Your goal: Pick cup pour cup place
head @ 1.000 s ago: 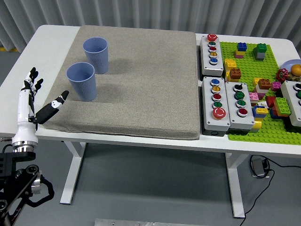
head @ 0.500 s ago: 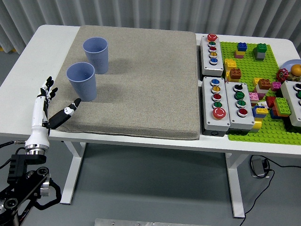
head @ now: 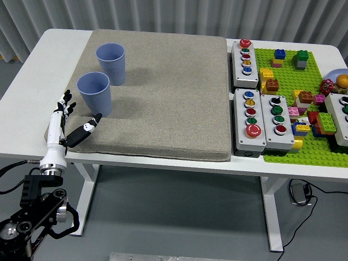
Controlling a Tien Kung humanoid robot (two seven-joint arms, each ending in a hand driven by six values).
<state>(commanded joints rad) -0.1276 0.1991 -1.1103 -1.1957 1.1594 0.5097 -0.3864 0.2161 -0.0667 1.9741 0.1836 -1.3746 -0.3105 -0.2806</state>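
Two blue plastic cups stand upright on the grey mat (head: 163, 98). The near cup (head: 94, 94) is at the mat's left edge, and the far cup (head: 111, 63) stands behind it to the right. My left hand (head: 73, 122) comes up from the lower left at the table's front edge. Its white fingers (head: 64, 104) are spread and the thumb points at the base of the near cup. It holds nothing and stays just short of that cup. The right arm does not show.
Three grey button boxes (head: 244, 56) (head: 250, 120) (head: 278, 115) stand right of the mat. A green baseplate (head: 304, 147) with several coloured bricks lies at the far right. A bowl (head: 337, 73) sits at the right edge.
My left hand has moved right and down along the table's front edge, closing in on the near cup. The cups have not moved.
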